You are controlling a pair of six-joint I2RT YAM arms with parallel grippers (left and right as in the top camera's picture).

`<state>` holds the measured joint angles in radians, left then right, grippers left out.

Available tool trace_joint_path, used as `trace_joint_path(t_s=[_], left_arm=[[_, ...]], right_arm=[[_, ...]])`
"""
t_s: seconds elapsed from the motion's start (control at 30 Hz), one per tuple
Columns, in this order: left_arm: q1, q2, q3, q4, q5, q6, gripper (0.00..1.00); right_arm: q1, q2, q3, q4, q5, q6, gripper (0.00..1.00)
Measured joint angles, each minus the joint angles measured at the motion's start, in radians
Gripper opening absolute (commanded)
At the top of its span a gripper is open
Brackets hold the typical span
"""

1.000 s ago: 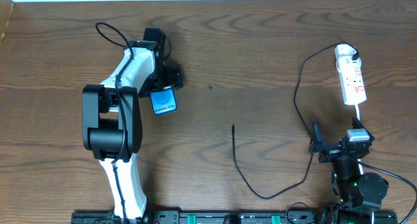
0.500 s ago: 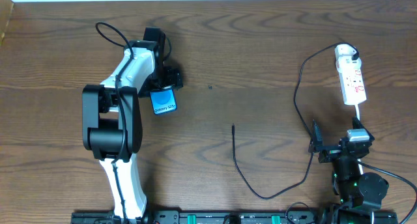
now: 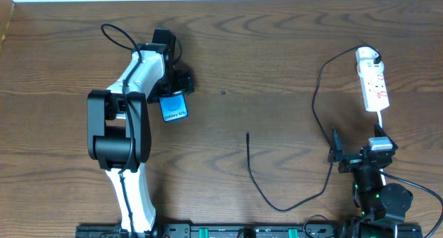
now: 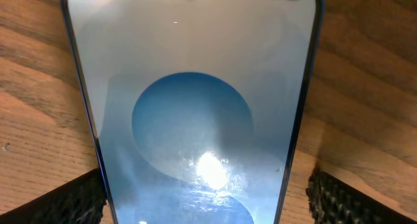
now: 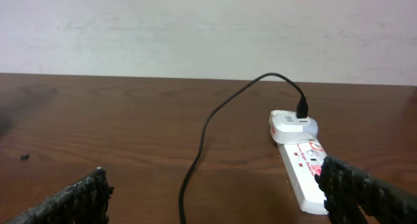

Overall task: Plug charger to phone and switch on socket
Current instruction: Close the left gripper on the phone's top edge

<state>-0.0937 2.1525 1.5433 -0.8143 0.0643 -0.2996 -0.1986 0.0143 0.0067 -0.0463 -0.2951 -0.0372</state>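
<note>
the charger (image 3: pixel 248 153), a long thin black cable ending in a white plug adapter, was only half dealt with. nearest my base its slack looped over the brown wooden table (image 3: pixel 277 44), close beside the right gripper (image 3: pixel 356 153), whose fingers stood wide apart with nothing between them. a little farther out, the cable's small plug tip (image 3: pixel 248 135) lay loose at mid-table, well apart from the phone (image 3: pixel 174 108), a slim smartphone with a blue-teal screen, so that join was not yet made. the phone sat off to the left, between the pads of the left gripper (image 4: pixel 207 201); i could not tell whether they were clamped on it or merely straddling it. farthest out, on the right, the adapter (image 5: pixel 292 125) was seated in the end of the socket (image 5: pixel 306 168), a narrow white power strip with red marks. i judged the switch was left to do, though i couldn't read its position. nothing lay between tip and phone; the slack by the right arm looked the likeliest snag.
</note>
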Motion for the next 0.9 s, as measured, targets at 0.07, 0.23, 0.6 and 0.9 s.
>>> trace_joint_path(t_s=[0.07,0.23,0.6,0.9], left_arm=[[0.0,0.0,0.0,0.001,0.0,0.0,0.88],[0.0,0.0,0.0,0.004,-0.003,-0.007,0.82],[0.0,0.0,0.0,0.004,-0.003,-0.008,0.78],[0.0,-0.004,0.0,0.007,-0.002,-0.011,0.48]], right_arm=[[0.0,0.0,0.0,0.0,0.0,0.0,0.99],[0.0,0.0,0.0,0.0,0.0,0.0,0.99],[0.0,0.0,0.0,0.0,0.0,0.0,0.99],[0.0,0.0,0.0,0.0,0.0,0.0,0.99]])
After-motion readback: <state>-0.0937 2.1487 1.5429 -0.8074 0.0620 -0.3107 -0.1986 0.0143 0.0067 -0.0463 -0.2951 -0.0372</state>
